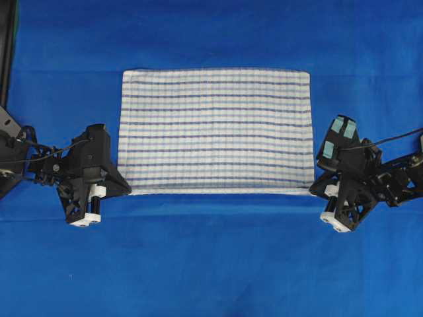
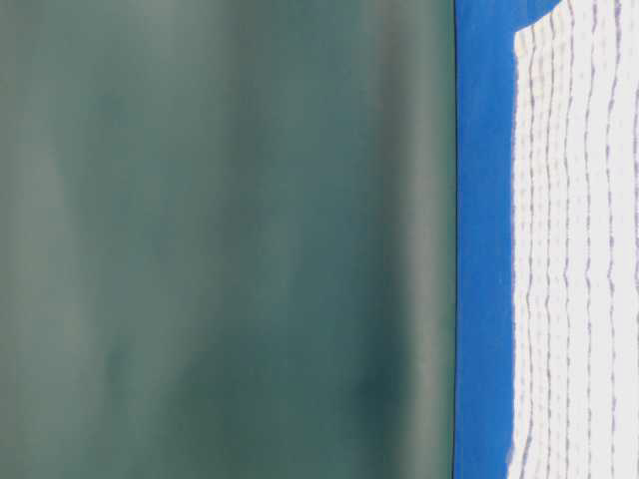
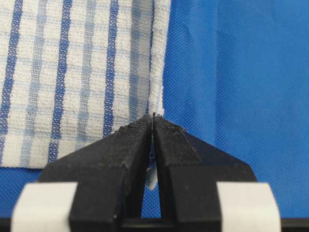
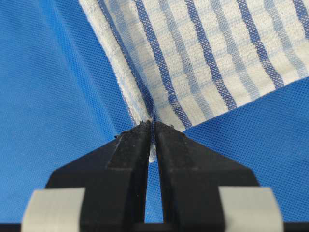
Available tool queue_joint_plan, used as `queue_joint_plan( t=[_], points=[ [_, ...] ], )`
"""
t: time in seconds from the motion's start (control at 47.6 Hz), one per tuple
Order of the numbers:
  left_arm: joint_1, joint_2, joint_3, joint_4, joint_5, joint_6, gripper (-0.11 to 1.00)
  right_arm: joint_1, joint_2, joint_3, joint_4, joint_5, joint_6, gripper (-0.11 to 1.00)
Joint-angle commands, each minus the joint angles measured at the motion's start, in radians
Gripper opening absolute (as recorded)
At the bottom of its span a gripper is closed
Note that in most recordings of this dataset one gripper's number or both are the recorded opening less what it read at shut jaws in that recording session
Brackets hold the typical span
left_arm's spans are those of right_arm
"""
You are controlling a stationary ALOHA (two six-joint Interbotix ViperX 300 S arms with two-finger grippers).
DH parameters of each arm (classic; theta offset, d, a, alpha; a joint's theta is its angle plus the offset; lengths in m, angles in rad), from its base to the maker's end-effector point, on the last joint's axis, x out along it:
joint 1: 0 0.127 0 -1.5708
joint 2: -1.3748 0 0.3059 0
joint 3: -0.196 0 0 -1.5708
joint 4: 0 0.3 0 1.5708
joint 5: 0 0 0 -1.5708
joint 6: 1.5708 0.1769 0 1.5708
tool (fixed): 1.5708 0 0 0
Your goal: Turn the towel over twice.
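The towel (image 1: 215,131), white with thin dark-blue and light-blue stripes, lies spread flat on the blue table covering (image 1: 211,264). My left gripper (image 1: 128,191) is shut on the towel's near left corner. My right gripper (image 1: 312,191) is shut on its near right corner. In the left wrist view the black fingertips (image 3: 140,126) pinch the hemmed corner of the towel (image 3: 72,77), and a bit of cloth pokes through between them. In the right wrist view the gripper (image 4: 153,123) pinches the corner of the towel (image 4: 212,53), which rises slightly off the table. The towel's far edge (image 2: 579,249) shows in the table-level view.
The blue covering (image 1: 211,33) stretches all round the towel. A dark upright post (image 1: 6,46) stands at the far left edge. Cables trail behind both arms. A dull green wall (image 2: 220,239) rises behind the table.
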Motion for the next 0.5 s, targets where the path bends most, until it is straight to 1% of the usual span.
queue_joint_plan(
  t=[0.0,0.21,0.294,0.315,0.378,0.484],
  points=[
    [-0.006,-0.005,-0.005,0.000,-0.002,-0.002,0.01,0.008,-0.006,-0.012,-0.012,0.002,0.002,0.06],
    [-0.006,-0.006,-0.008,0.000,-0.012,0.000,0.02,0.002,-0.005,-0.017,-0.018,0.002,0.002,0.07],
    [-0.006,-0.011,-0.006,0.000,-0.017,0.000,0.08,0.002,-0.005,-0.023,-0.023,0.006,0.002,0.09],
    [-0.006,-0.012,-0.006,0.000,-0.017,-0.002,0.11,0.002,-0.005,-0.026,-0.025,0.008,0.002,0.13],
    [-0.006,-0.015,-0.009,0.000,-0.017,-0.003,0.24,0.002,-0.006,-0.034,-0.035,0.017,0.002,0.32],
    [-0.006,-0.035,-0.018,0.000,-0.008,0.003,0.54,0.000,-0.012,-0.054,-0.063,0.041,0.000,0.62]
  ],
)
